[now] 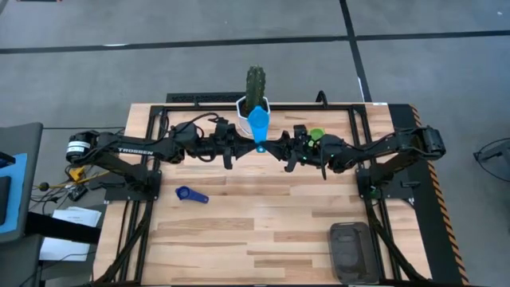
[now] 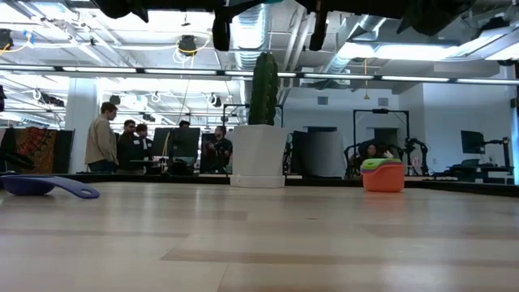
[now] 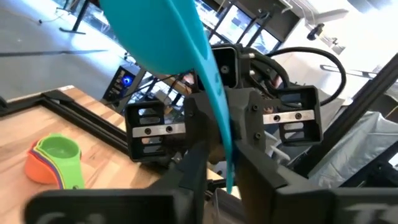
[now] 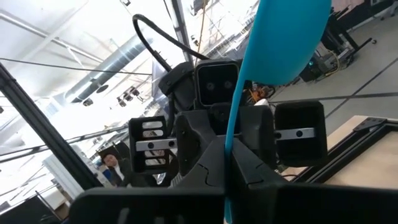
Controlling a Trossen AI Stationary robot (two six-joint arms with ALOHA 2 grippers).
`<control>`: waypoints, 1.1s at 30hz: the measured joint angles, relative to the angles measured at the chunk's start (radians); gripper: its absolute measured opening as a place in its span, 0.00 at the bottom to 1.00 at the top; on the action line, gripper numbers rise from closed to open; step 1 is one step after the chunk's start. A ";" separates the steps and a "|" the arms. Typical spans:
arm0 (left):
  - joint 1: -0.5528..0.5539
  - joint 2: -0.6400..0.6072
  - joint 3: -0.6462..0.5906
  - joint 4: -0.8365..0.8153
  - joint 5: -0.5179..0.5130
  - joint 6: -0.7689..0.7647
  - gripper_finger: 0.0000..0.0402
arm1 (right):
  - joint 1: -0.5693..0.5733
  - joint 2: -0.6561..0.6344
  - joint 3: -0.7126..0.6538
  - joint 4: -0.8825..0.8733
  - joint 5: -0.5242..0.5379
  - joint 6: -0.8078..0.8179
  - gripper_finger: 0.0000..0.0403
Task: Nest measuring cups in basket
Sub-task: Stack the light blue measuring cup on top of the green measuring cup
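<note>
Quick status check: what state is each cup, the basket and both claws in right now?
Light blue cup: held in the air by its handle, both claws on it.
Dark blue cup: lying loose on the table.
Nested cup stack: on the table, green on top.
Basket: empty.
Left claw: on the handle.
Right claw: shut on the handle.

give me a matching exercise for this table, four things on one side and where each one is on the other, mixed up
Things:
1. light blue measuring cup
2. dark blue measuring cup
3. basket
4. cactus pot

Places:
A. lying alone on the wood on the left arm's side
B. held up in the air between the left gripper and right gripper
C. at the table's far edge, in the middle
D. near corner of the table on the right arm's side

Pairs: 1-B, 2-A, 3-D, 4-C
</note>
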 joint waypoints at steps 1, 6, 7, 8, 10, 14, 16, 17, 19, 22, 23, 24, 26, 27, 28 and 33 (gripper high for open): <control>0.000 0.000 0.000 0.002 0.001 0.011 0.12 | 0.000 0.000 0.000 0.003 -0.002 0.000 0.02; 0.000 0.000 0.000 0.005 0.026 0.045 0.02 | 0.000 0.000 0.000 0.007 -0.021 -0.003 0.02; -0.001 0.000 0.000 0.004 0.026 0.045 0.01 | 0.000 0.000 0.000 0.007 -0.022 0.001 0.02; -0.001 0.000 0.000 0.004 0.027 0.045 0.01 | 0.000 0.000 0.000 0.006 -0.022 0.006 0.03; -0.001 0.000 0.000 0.002 0.027 0.044 0.01 | -0.001 0.000 0.000 0.001 -0.023 0.020 0.05; -0.001 0.000 0.000 0.000 0.037 0.038 0.00 | -0.001 0.000 0.000 -0.002 -0.025 0.026 0.13; -0.001 0.000 0.000 -0.003 0.045 0.037 0.00 | 0.000 0.000 0.000 -0.007 -0.027 0.027 0.17; 0.000 0.000 0.000 -0.006 0.049 0.037 0.00 | 0.000 0.000 0.000 -0.014 -0.028 0.027 0.19; 0.002 0.000 0.000 -0.010 0.058 0.030 0.00 | 0.000 -0.012 0.000 -0.040 -0.028 0.027 0.22; 0.015 0.000 0.000 -0.013 0.084 0.005 0.00 | 0.000 -0.056 0.002 -0.116 -0.008 0.023 0.28; 0.020 0.000 0.000 -0.019 0.091 -0.005 0.00 | 0.002 -0.078 0.002 -0.167 -0.001 0.021 0.30; 0.027 0.000 0.000 -0.026 0.099 -0.014 0.00 | 0.004 -0.102 0.001 -0.221 0.003 0.019 0.32; 0.041 0.001 0.000 -0.037 0.117 -0.026 0.00 | 0.009 -0.161 0.001 -0.327 0.024 0.021 0.35; 0.050 0.000 0.000 -0.047 0.137 -0.032 0.00 | 0.013 -0.197 0.001 -0.384 0.032 0.022 0.37; 0.059 0.000 0.000 -0.063 0.158 -0.039 0.00 | 0.016 -0.235 0.001 -0.444 0.033 0.023 0.38; 0.085 0.053 0.051 -0.261 0.219 0.011 0.00 | 0.026 -0.419 0.001 -0.690 0.021 0.023 0.40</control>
